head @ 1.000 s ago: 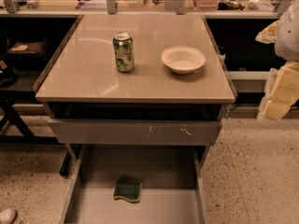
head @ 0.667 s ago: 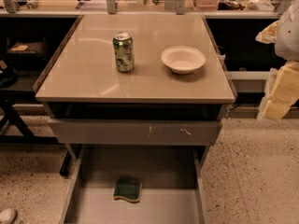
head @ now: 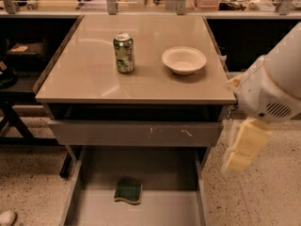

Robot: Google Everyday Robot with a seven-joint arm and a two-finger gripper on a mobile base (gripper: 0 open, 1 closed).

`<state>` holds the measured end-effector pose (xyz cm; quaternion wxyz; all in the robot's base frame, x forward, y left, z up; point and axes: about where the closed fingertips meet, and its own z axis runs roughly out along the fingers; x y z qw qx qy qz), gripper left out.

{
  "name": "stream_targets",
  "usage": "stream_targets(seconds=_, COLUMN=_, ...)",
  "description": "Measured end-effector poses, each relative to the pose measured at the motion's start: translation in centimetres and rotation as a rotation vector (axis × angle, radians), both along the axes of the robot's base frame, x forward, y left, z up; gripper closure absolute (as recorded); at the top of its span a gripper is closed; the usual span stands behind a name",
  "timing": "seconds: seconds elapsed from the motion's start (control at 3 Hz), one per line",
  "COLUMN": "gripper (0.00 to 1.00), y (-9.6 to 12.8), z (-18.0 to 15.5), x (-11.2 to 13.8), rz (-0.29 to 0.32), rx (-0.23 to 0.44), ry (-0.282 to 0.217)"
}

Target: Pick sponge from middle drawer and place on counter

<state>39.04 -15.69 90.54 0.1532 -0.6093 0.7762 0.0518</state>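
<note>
Yellowish gripper [head: 236, 160] hangs right of the counter [head: 94, 74]; whether clenched, I cannot tell.

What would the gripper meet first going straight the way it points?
Probably the floor. The gripper hangs right of the drawer, pointing down; depth is unclear, so it might clip the drawer's right wall.

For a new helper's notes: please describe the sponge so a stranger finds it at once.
Find the beige counter carrying a can and a bowl; below it, with the end effector hanging off to its right side, the middle drawer stands pulled out. On its grey floor lies the sponge, alone there: dark green with a yellow edge.
</note>
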Motion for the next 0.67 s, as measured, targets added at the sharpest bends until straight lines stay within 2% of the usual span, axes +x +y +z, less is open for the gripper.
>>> stream_targets(seconds=0.33, gripper=0.00, y=4.0, z=-6.2, x=-1.6, rz=0.056, rx=0.032, ry=0.050)
stream_targets(seconds=0.67, gripper=0.00, y=7.3, z=-11.3, x=-2.6, rz=0.089, rx=0.055, ry=0.122)
